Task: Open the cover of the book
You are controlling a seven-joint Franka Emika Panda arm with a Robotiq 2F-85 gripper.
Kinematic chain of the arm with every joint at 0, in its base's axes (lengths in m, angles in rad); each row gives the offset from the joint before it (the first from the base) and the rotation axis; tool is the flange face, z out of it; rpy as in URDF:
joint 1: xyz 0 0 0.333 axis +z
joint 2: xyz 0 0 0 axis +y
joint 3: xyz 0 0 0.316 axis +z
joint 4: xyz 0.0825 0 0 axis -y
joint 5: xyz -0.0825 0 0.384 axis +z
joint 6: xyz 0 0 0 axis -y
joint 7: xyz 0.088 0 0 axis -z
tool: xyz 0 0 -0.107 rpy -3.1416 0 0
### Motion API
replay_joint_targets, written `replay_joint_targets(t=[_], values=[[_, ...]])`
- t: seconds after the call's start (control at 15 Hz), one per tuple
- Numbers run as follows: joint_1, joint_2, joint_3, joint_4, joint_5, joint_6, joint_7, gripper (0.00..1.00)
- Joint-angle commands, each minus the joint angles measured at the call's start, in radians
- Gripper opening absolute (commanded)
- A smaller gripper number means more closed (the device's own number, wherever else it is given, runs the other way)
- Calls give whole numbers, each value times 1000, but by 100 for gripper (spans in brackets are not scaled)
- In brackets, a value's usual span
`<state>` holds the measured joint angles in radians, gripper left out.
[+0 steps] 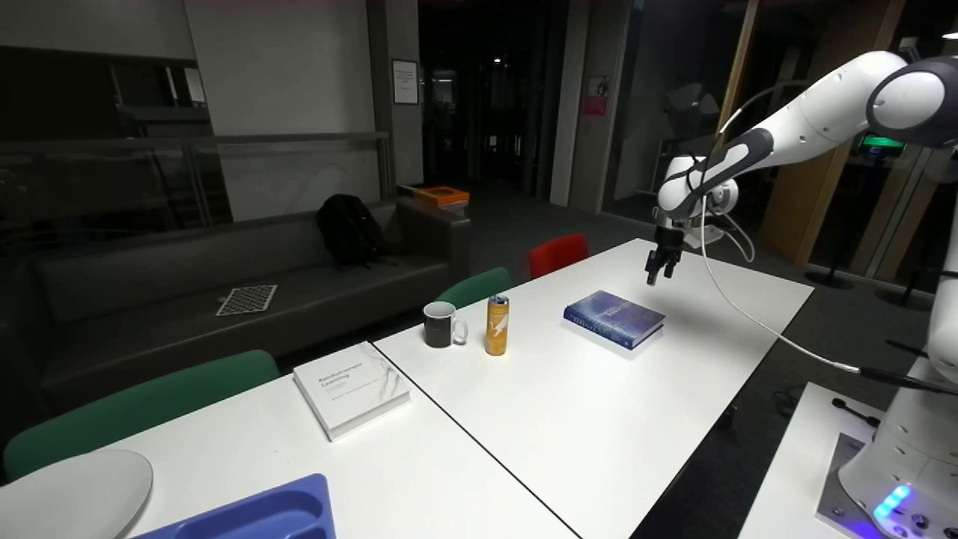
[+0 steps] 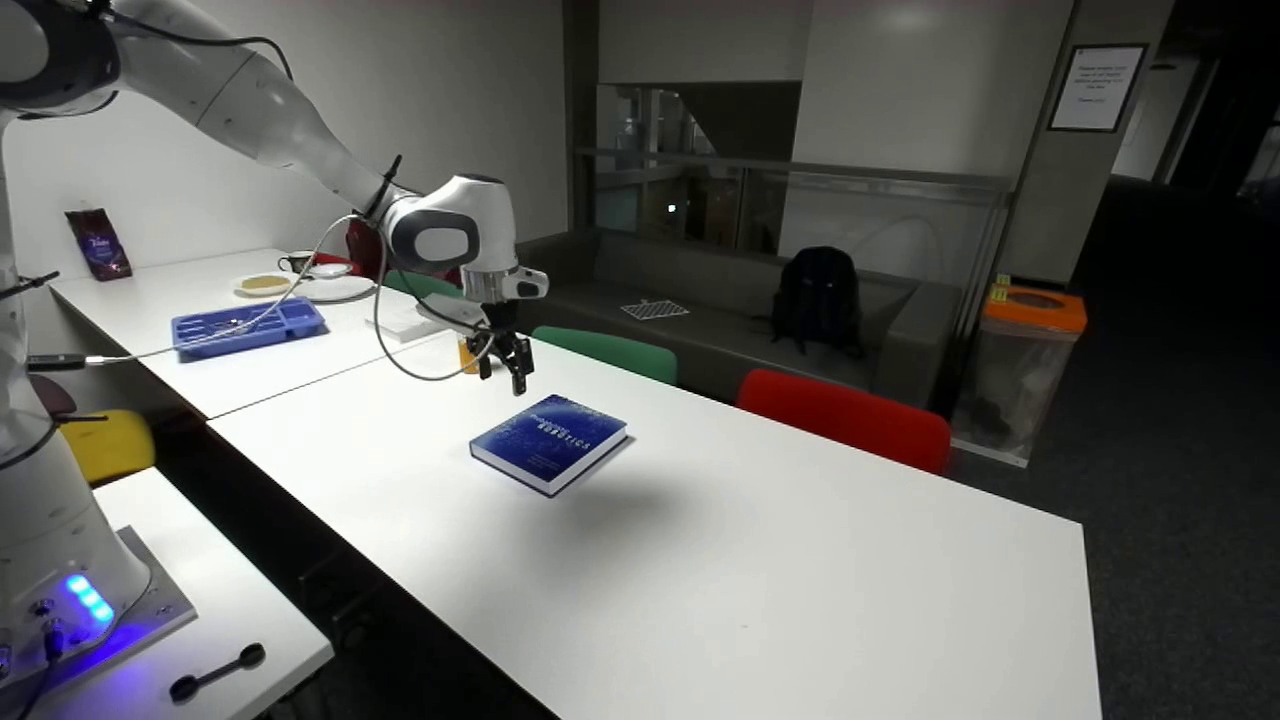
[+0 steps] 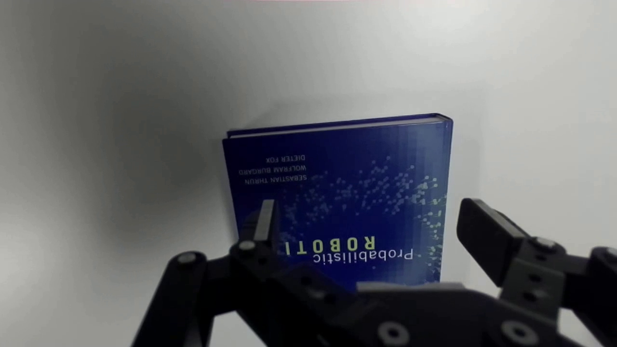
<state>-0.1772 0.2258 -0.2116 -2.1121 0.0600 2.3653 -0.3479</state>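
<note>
The book [image 1: 599, 327] lies closed and flat on the white table, with a thick blue binding and white page edges. Its blue cover [image 1: 615, 311] faces up and also shows in an exterior view [image 2: 545, 440] and in the wrist view [image 3: 337, 193], where its lettering is upside down. The cover's inner side is hidden. My gripper [image 1: 660, 274] is open and empty, pointing down above the table near the book, touching nothing; it also shows in an exterior view [image 2: 503, 375]. In the wrist view the fingers [image 3: 368, 212] are wide apart, one over the cover, one past the spine edge.
An orange can [image 1: 496, 326] and a dark mug [image 1: 440, 326] stand beside the book. A white book [image 1: 352, 385], a blue tray [image 2: 245, 325] and a plate [image 1: 75, 494] lie further along. Red [image 2: 845, 415] and green chairs line the table edge. A cable hangs from the arm.
</note>
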Motion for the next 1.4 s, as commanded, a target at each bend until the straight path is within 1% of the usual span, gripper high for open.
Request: replay_joint_targets(t=[0.0, 0.33, 0.47, 0.8, 0.93, 1.2, 1.33], values=[[-65, 58, 41, 65, 31, 15, -127, 100], [-131, 107, 60, 133, 44, 3, -238, 100], [-160, 130, 70, 168, 75, -9, -265, 100], [-205, 209, 84, 264, 164, -82, -235, 100], [-229, 243, 96, 303, 198, -132, -249, 100], [-271, 308, 112, 372, 228, -221, -276, 100], [-289, 341, 116, 403, 233, -246, -283, 100]])
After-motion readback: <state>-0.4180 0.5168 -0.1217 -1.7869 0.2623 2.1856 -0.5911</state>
